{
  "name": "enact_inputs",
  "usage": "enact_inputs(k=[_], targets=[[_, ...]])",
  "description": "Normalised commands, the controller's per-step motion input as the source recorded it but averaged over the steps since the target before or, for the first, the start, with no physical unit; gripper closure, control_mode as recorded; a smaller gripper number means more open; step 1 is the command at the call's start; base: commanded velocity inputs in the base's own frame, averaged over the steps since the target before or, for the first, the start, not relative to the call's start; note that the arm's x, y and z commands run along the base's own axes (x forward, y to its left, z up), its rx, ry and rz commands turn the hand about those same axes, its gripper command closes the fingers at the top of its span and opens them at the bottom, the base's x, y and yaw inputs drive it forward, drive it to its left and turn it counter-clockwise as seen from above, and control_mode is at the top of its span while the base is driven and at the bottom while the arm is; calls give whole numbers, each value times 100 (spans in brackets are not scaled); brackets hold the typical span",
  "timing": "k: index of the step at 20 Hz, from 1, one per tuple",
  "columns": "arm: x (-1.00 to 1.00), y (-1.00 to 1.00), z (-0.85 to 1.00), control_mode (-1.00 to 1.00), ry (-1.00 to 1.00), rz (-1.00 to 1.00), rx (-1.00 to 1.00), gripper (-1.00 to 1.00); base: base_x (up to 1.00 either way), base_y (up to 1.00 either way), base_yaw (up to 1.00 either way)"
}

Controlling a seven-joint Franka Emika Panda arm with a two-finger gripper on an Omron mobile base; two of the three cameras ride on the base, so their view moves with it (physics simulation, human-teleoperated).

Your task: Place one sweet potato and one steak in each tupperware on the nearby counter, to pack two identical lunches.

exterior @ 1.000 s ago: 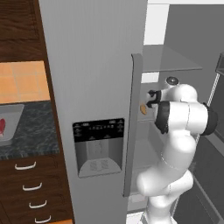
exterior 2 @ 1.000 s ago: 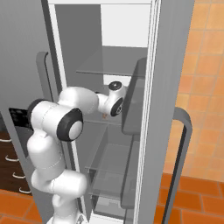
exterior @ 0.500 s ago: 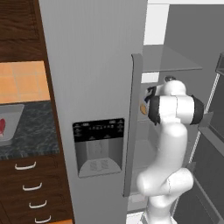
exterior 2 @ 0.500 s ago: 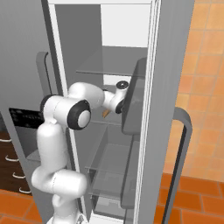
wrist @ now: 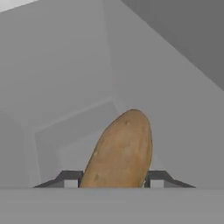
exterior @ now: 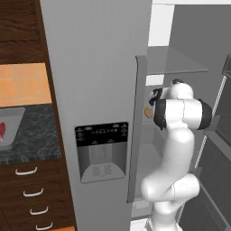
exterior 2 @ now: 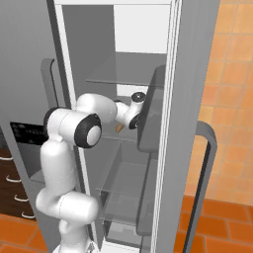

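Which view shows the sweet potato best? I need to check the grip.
The hand view: the sweet potato looms large between the fingers, seemingly clamped. The left base view shows only an orange sliver beside the fridge door; the right base view a speck by the wrist.

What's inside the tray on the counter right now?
The tray at the left base view's edge holds a red steak. The frame cuts off most of it, so whether a sweet potato lies inside cannot be seen.

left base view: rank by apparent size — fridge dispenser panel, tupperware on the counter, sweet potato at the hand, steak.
1. Fridge dispenser panel, clearly largest.
2. Tupperware, cut off by the left edge, so only partly seen.
3. Steak and sweet potato: both small slivers, one cropped, one partly hidden by the hand; not ranked.
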Motion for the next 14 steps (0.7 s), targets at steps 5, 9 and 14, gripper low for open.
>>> enact_inputs(k=[5, 9, 14], targets=[[-96, 37, 0, -100, -16, 0, 0, 100, 0, 0, 0], [-100, 14, 41, -100, -10, 0, 0, 100, 0, 0, 0], [-100, 9, 82, -100, -3, 0, 0, 100, 0, 0, 0]])
